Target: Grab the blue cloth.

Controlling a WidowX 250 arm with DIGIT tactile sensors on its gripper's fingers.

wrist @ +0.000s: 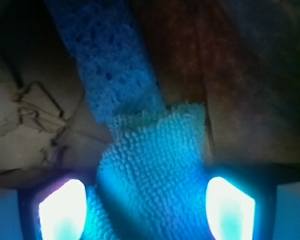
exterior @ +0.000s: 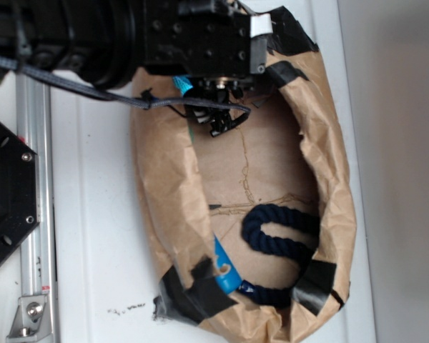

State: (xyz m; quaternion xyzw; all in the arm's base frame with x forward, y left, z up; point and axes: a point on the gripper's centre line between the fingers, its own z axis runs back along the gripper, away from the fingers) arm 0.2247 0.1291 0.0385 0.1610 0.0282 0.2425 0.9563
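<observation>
The blue cloth, pale aqua and fuzzy, fills the lower middle of the wrist view and lies between my two fingers. My gripper is open, one lit pad on the left of the cloth and the other on its right. In the exterior view the gripper reaches down into the upper end of a brown paper bag. Only a sliver of the cloth shows there, beside the arm.
A bright blue spongy slab lies just beyond the cloth, touching its far edge. A dark navy rope is coiled at the bag's lower end, beside a bright blue item. The bag's rolled, black-taped walls enclose everything.
</observation>
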